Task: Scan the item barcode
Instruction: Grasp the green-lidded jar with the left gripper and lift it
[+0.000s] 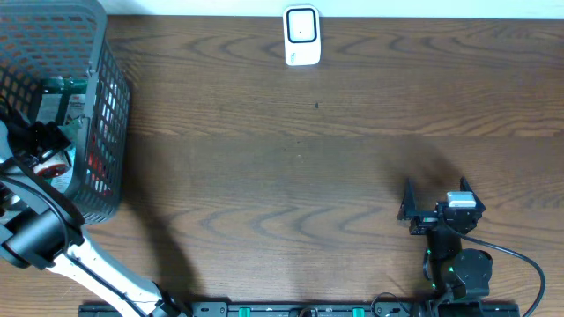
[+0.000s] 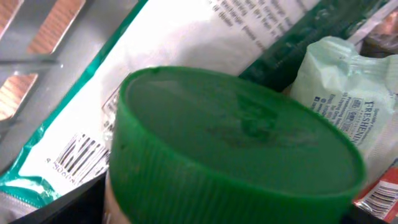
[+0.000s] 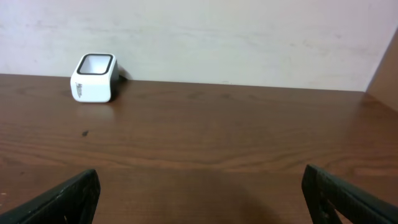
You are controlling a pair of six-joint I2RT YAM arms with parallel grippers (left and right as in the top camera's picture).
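My left gripper (image 1: 42,143) is down inside the grey basket (image 1: 107,114) at the table's left edge. In the left wrist view a jar's ribbed green lid (image 2: 236,137) fills most of the picture and sits between the widely spread jaws of the left gripper (image 2: 205,214); whether they touch it is hidden. Behind the lid lies a white and green packet with a barcode (image 2: 81,155). The white scanner (image 1: 301,35) stands at the far edge, also in the right wrist view (image 3: 94,78). My right gripper (image 1: 434,198) rests open and holds nothing near the front right.
Inside the basket, a pale green pouch (image 2: 348,93) and a red-edged pack with a barcode (image 2: 379,196) lie right of the jar. The basket's mesh wall (image 2: 25,62) rises close on the left. Bare wooden table (image 1: 291,176) stretches between basket, scanner and right arm.
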